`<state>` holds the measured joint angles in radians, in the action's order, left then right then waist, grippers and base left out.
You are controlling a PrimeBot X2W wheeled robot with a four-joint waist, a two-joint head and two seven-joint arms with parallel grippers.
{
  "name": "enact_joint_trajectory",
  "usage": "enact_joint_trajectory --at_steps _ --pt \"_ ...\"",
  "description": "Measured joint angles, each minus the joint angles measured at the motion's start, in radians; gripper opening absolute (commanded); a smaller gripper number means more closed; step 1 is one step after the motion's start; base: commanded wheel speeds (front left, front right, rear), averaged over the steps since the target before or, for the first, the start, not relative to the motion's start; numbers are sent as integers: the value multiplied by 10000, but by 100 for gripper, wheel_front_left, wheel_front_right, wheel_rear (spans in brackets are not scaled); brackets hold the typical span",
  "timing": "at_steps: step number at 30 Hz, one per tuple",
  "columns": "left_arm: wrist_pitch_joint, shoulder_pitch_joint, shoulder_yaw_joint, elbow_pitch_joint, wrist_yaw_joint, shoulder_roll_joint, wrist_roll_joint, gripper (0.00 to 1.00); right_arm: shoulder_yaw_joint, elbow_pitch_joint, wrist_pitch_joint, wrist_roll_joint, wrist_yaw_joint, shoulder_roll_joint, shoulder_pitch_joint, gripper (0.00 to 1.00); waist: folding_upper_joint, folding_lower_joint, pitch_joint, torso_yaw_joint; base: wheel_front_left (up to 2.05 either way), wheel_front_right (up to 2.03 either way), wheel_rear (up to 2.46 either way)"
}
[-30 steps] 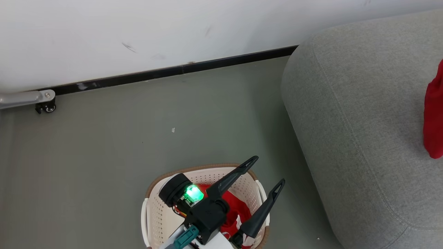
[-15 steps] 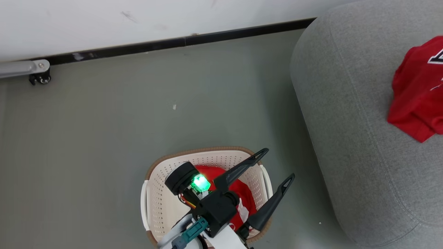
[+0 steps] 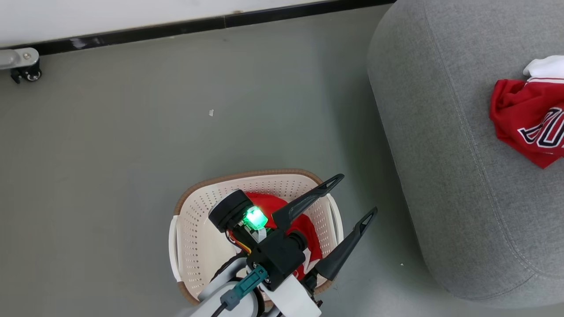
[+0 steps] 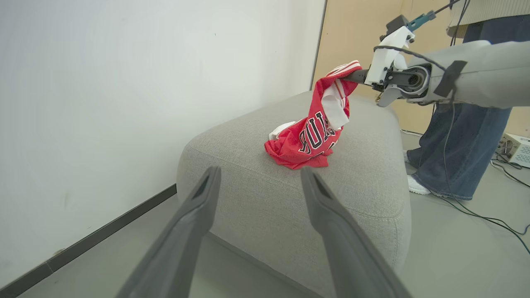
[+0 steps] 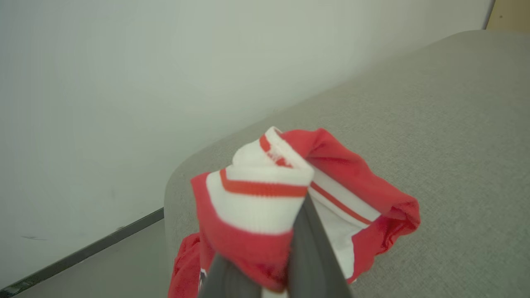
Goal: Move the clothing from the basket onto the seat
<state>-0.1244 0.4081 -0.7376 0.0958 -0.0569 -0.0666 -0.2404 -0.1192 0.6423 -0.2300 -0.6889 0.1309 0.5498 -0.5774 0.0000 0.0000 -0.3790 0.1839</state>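
Note:
The cream basket (image 3: 246, 175) stands on the floor at the bottom of the head view with red clothing (image 3: 269, 202) in it. My left gripper (image 3: 350, 200) hangs open above the basket's right side, nothing between its fingers (image 4: 209, 186). In the left wrist view my right gripper (image 4: 355, 76) is shut on the white-trimmed top of a red lettered jersey (image 4: 310, 136). The jersey hangs down with its lower end resting on the grey seat (image 4: 290, 198). The right wrist view shows that gripper (image 5: 296, 215) closed on the red and white cloth (image 5: 256, 194). The jersey (image 3: 528, 127) lies at the head view's right edge.
A person's legs in jeans (image 4: 455, 157) stand beyond the seat, with cables (image 4: 497, 215) and a white box (image 4: 515, 149) on the floor there. A white wall with a black baseboard (image 3: 176, 28) runs behind. A caster on a metal leg (image 3: 26, 72) sits at the far left.
The head camera has shifted, bringing more of the seat into view. The jersey in my right gripper has come further over the seat, its lettering now showing. My left gripper stays open over the basket.

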Motion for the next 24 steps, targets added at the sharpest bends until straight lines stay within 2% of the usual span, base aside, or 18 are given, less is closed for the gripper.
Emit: enact_joint_trajectory --at_steps 12,13,14,16,18,19,24 --pt "-21 206 121 -203 -2 -58 48 100 -194 1152 -81 -58 -2 -600 453 0 0 0 -325 203 0 0 0" --pt "-50 206 119 -234 -2 -58 48 100 -180 1197 -82 -58 -2 -627 465 10 0 0 -318 222 0 0 0" --pt "-58 206 119 -270 -33 -58 48 100 -173 1248 -90 -58 -2 -656 476 29 0 0 -308 241 0 0 0" --pt "-104 206 115 -355 -88 -59 48 100 -155 1342 -92 -58 -2 -713 571 47 0 0 -283 280 0 0 0" --pt "-107 206 115 -418 -88 -65 46 100 -100 1444 -92 -58 -2 -765 660 94 0 0 -251 323 0 0 0" --pt "-127 206 115 -449 -88 -65 44 100 -75 1461 -92 -61 -2 -780 677 100 0 0 -233 346 0 0 0" --pt "-150 205 119 -587 -132 -79 -19 100 42 1465 -109 -71 0 -803 774 100 0 0 -135 481 0 0 0"
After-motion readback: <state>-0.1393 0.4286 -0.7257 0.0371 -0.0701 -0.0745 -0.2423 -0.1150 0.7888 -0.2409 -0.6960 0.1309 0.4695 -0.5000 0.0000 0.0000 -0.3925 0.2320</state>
